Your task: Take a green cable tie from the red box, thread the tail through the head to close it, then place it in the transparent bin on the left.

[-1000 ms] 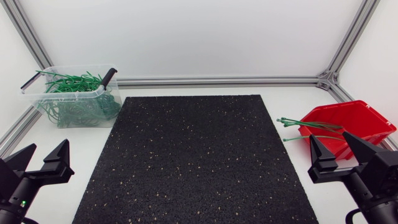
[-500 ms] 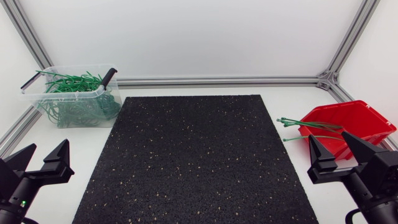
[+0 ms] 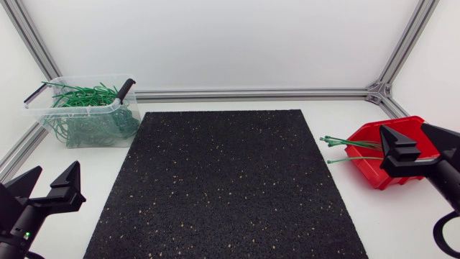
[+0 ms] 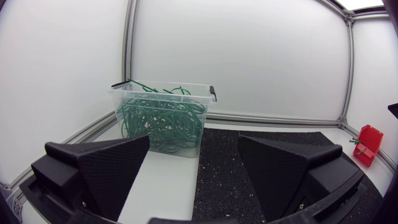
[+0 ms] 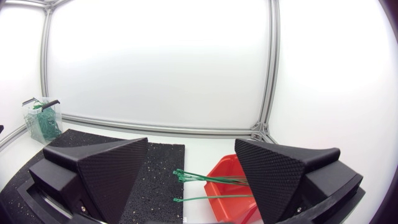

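Note:
The red box (image 3: pixel 365 164) stands at the table's right edge, with green cable ties (image 3: pixel 351 142) poking out over its rim toward the black mat (image 3: pixel 223 180). My right gripper (image 3: pixel 420 144) hangs open and empty above the box. In the right wrist view the red box (image 5: pixel 229 184) and the cable ties (image 5: pixel 205 178) lie ahead of and below my right gripper (image 5: pixel 193 182). The transparent bin (image 3: pixel 86 111), full of green ties, sits at the back left. My left gripper (image 3: pixel 47 185) is open near the front left corner, far from the bin (image 4: pixel 161 118).
The black mat covers the middle of the table. Aluminium frame rails (image 3: pixel 251 93) run along the back edge and both sides. A black-handled clip (image 3: pixel 126 88) sits on the bin's rim. The red box (image 4: pixel 368 144) shows small beyond the left gripper (image 4: pixel 194 177).
My right gripper has risen and now hangs over the red box. The left arm has not moved.

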